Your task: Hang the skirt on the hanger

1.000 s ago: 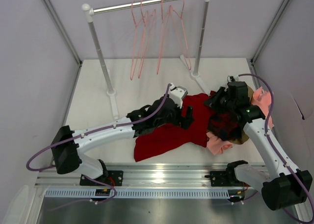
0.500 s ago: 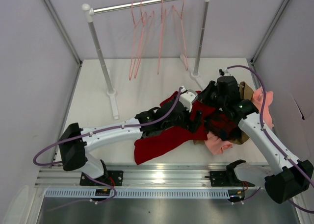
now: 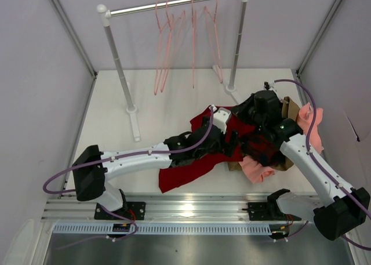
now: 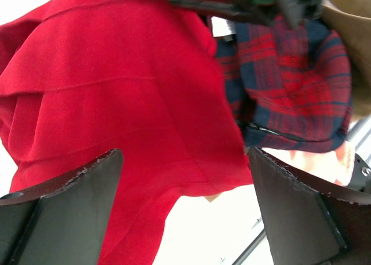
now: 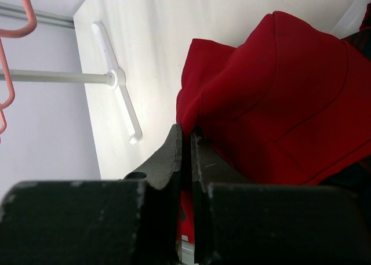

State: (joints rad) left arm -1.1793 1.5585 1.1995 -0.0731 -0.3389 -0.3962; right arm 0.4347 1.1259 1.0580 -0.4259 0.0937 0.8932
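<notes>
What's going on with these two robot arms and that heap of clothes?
Two robot arms are handling a red skirt on the table. The right tool is pinched shut, apparently on the skirt's edge; the left tool hangs wide open just above the cloth. The pink hangers hang bare on the rail behind, so the skirt isn't hung yet.

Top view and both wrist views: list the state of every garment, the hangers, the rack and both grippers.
skirt, crumpled on the table, off the hangers, one edge pinched up.
hangers, all four bare, hanging on the rack.
rack, upright.
left gripper, open above the skirt.
right gripper, shut on the skirt.
plaid garment, bunched beside the skirt.
pink garment, crumpled on the table.
</notes>
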